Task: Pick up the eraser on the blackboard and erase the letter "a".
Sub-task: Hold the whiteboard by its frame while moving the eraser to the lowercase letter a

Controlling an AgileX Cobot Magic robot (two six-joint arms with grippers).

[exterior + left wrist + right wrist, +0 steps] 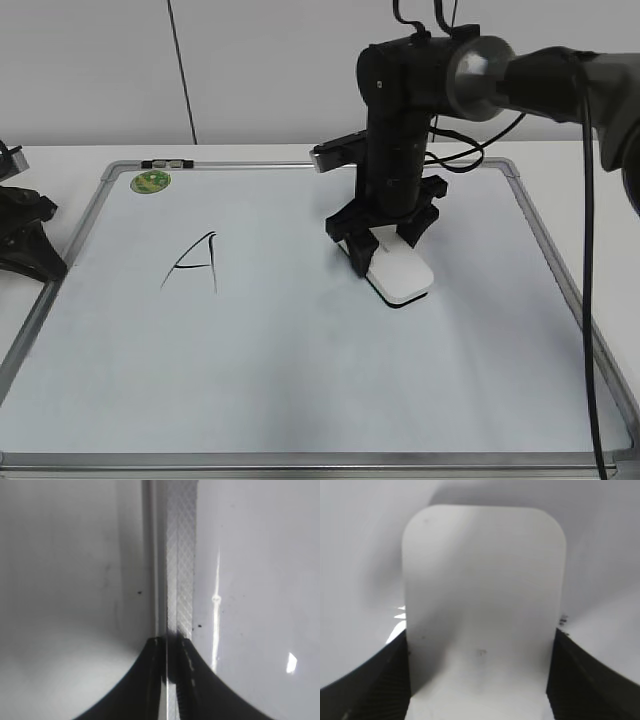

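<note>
Right end effector [385, 245] points straight down over the white rounded-rectangle plastic eraser [401, 275], its fingers [375, 690] set wide and flanking the eraser's two long sides, touching or nearly touching; whether it grips is unclear. Eraser lies flat on the large white dry-erase blackboard with silver metal frame [300, 380], right of centre. Black angular capital "A" in marker [193, 263] sits left of centre, well apart from the eraser. Round green sticker [150, 181] at the board's top-left corner. Left end effector [165, 680] is nearly closed, empty, parked over the board's left frame edge on the white tabletop [60, 160]. Lowercase "a" not visible.
</note>
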